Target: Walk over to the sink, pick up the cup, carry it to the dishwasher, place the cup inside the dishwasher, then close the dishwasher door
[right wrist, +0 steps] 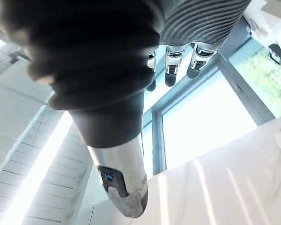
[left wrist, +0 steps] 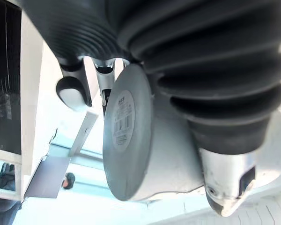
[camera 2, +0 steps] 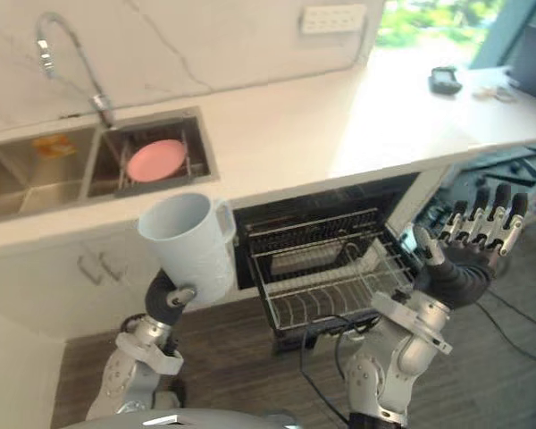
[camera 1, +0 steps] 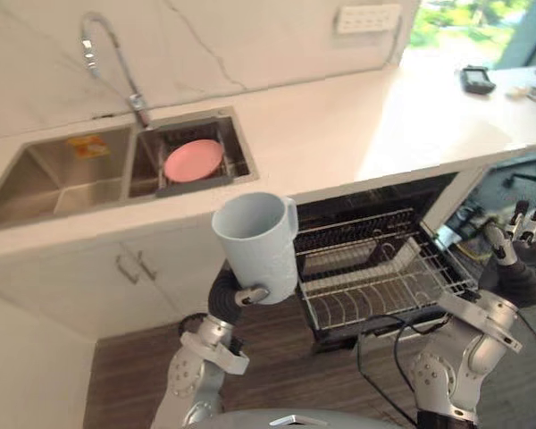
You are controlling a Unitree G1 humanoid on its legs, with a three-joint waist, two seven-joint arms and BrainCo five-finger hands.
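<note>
The cup [camera 1: 255,241], a pale grey-blue mug, is in the air in front of the tabletop edge, between the sink and the open dishwasher. It stands nearly upright with its open mouth tipped a little toward the head camera, and its handle faces the dishwasher side. The left robot hand [camera 1: 243,295] grips it low down, fingers and thumb curled round the lower wall near the base. In the left wrist view the cup's round bottom, with a small label on it, sits pressed between the fingers [left wrist: 73,90] and the thumb.

Just to the right of the cup is the dishwasher [camera 1: 368,207], set under the tabletop, with its wire rack [camera 1: 384,279] drawn out over the wooden floor [camera 1: 277,357]. The cup is beside the rack, not over it. The right robot hand [camera 2: 479,234] is raised at the far side of the rack, holding nothing, its fingers spread and pointing upward.

Behind the cup, the pale tabletop [camera 1: 339,125] holds a steel sink [camera 1: 62,179] with two basins. A pink plate [camera 1: 194,159] lies on a dark stand in the basin nearer the dishwasher, and a small yellow-orange item [camera 1: 87,145] lies in the other. A curved faucet [camera 1: 107,54] rises between them. A small dark device [camera 1: 476,79] lies well off along the tabletop, and a white socket panel [camera 1: 368,18] is on the wall. White cabinet doors [camera 1: 134,266] with metal handles sit below the sink.
</note>
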